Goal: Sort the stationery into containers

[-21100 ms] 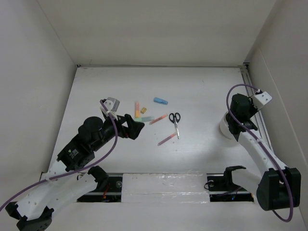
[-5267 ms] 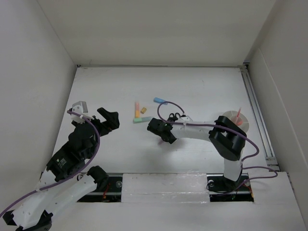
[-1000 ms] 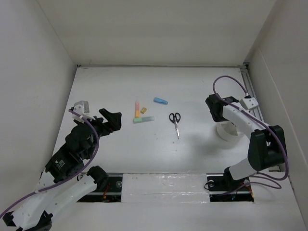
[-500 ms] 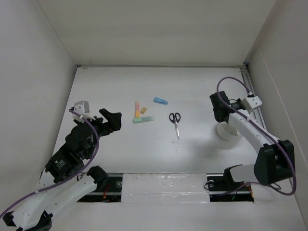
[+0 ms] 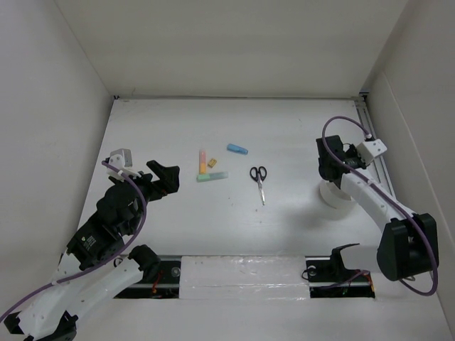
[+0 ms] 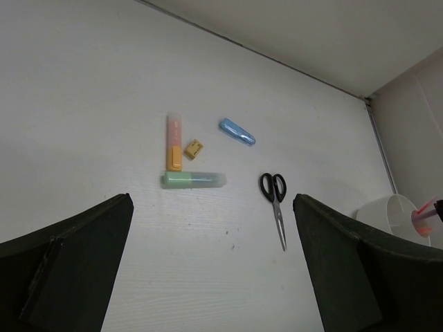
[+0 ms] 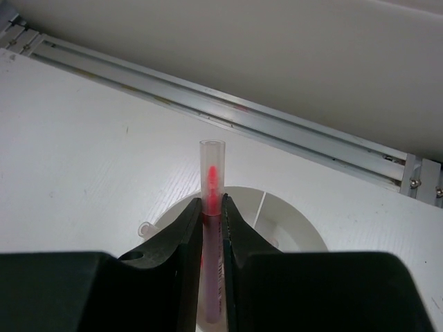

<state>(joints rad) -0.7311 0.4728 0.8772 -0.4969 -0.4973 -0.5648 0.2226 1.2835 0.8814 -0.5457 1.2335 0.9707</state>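
My right gripper (image 7: 212, 204) is shut on a thin pink pen (image 7: 211, 176), held upright over the round white cup (image 7: 294, 220); the cup's inner dividers show, and a second pen's clear end (image 7: 145, 228) pokes over its left rim. In the top view this gripper (image 5: 331, 169) hangs over the cup (image 5: 338, 197). My left gripper (image 6: 214, 277) is open and empty, above the table's left side (image 5: 168, 181). On the table lie black-handled scissors (image 6: 275, 200), a light-blue marker (image 6: 237, 132), a mint-green marker (image 6: 194, 180), a yellow-orange marker (image 6: 173, 142) and a tiny yellow-black piece (image 6: 193, 149).
An aluminium rail (image 7: 277, 128) runs along the table's right edge just behind the cup. White walls close in the table at the left, back and right. The loose items lie in a cluster at mid-table, left of the cup.
My right gripper is over the cup again, a little lower, now with the pink pen from the table. The left arm has drawn back to the left; the items still on the table have not moved.
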